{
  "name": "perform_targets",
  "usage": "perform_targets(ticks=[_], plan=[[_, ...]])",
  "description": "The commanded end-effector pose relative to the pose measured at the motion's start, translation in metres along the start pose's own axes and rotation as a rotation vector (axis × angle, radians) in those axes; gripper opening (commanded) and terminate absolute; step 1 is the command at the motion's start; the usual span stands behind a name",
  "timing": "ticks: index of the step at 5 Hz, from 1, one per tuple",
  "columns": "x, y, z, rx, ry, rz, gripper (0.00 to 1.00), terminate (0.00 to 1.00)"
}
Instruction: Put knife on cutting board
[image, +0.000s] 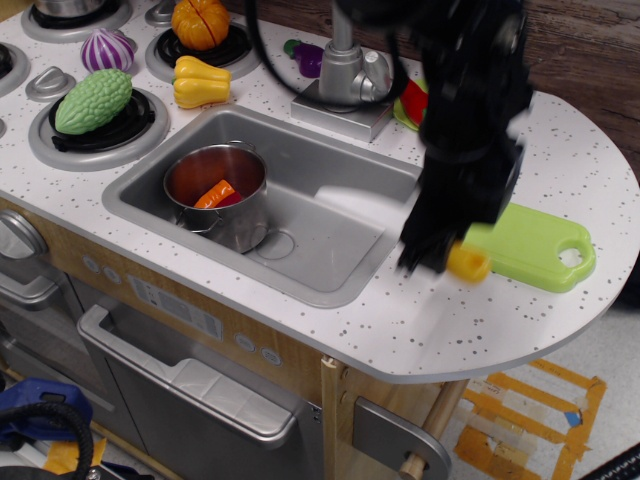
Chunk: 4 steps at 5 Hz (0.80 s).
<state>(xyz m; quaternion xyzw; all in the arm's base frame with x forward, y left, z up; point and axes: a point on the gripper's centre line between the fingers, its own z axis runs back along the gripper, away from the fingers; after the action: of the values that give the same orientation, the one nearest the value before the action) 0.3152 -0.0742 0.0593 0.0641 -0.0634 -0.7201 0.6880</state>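
- Speckled white counter (560, 170) carries everything you need: the sink (300, 215) sits in its middle, the lime-green cutting board (530, 245) lies flat on the right-hand curve, well placed to receive a drop from above.
- Your arm (470, 110) is motion-blurred and leans over the board's near end, hiding that end.
- The pot (218, 195) in the sink, holding an orange piece, is well apart from your path, so it should not interfere.
- Your gripper (435, 255) appears clenched on the knife (468, 263); the yellow handle shows, at the board's left edge and seemingly raised off the counter. The blade is a white blur over the sink's right part.
- I judge the carry nearly finished: you need to centre the knife over the board before letting go.
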Motion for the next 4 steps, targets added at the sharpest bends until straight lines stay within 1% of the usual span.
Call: perform_targets(ticks=[1, 2, 3, 4], plan=[[0.001, 0.043, 0.003, 0.085, -0.046, -0.031, 0.0, 0.0], [0.008, 0.064, -0.015, 0.117, -0.093, -0.031, 0.0, 0.0], [0.011, 0.072, -0.031, 0.154, -0.108, -0.039, 0.0, 0.0], [0.011, 0.078, -0.035, 0.165, -0.123, -0.06, 0.0, 0.0]])
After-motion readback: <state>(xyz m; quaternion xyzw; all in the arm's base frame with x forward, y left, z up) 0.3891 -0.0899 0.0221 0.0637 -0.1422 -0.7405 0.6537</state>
